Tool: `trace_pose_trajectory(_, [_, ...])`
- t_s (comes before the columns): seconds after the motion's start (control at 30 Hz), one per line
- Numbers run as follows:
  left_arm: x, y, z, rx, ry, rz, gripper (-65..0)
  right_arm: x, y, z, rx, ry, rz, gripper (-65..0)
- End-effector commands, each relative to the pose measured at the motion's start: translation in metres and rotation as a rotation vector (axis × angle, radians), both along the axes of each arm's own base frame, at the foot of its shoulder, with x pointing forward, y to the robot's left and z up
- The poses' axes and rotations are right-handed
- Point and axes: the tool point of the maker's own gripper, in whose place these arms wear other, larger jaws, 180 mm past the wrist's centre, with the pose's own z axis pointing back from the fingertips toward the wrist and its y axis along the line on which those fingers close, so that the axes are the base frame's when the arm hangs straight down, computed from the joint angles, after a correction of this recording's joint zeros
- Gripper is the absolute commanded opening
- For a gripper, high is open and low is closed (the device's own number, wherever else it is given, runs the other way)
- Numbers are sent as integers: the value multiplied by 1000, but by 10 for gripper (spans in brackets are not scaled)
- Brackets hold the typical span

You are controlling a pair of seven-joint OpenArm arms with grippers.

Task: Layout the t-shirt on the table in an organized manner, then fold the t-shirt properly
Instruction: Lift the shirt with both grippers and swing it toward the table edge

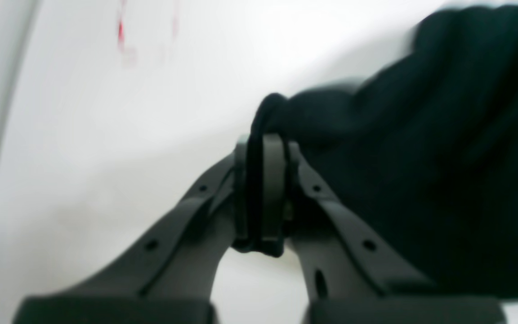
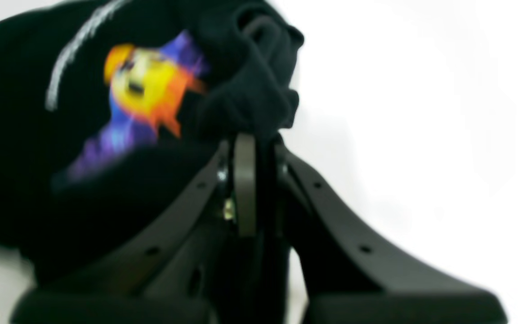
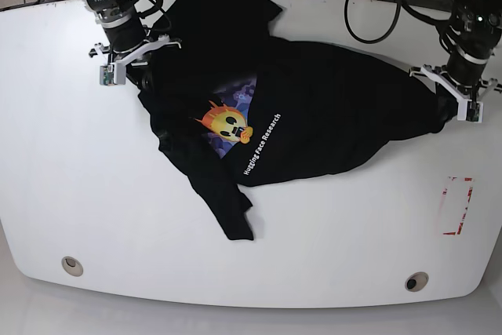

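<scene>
Shirt (image 3: 314,107) is black, bunched and creased, print up: yellow-orange flaming face on purple, white text. It is held up over the white glossy table (image 3: 94,202); two grommets at the near edge, red-white tape mark on one side, cables behind. Long axis runs across the table between grippers. Left gripper (image 1: 263,189) and right gripper (image 2: 250,184) each pinch fabric.

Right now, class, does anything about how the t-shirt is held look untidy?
Yes. The t-shirt is held bunched and slanted above the table, its print partly creased, one sleeve trailing toward the front edge.
</scene>
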Motion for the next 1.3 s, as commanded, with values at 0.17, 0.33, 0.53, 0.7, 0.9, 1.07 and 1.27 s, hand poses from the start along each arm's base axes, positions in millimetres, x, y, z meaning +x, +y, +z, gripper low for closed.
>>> trace_pose_trajectory(0.17, [37,-9,45,3,-162,-45,-650,39,-2,40,-12,-158,17,-650])
trace_pose_trajectory(0.33, [59,-17,71,5,-242,-70,-650,65,-7,64,-38,-241,32,-650])
trace_pose_trajectory(0.53, [88,-23,104,7,-319,-86,-650,97,-14,98,-69,-349,41,-650])
trace_pose_trajectory(0.7, [110,-16,141,24,-372,-60,-650,119,-22,132,-111,-439,48,-650])
trace_pose_trajectory(0.9, [131,-13,188,66,-441,-30,-650,142,-31,168,-177,-494,59,-650])
trace_pose_trajectory(1.07, [148,-22,228,107,-510,-47,-650,159,-41,206,-238,-552,60,-648])
trace_pose_trajectory(1.27, [155,-17,282,136,-602,-11,-650,174,-50,250,-295,-615,52,-648])
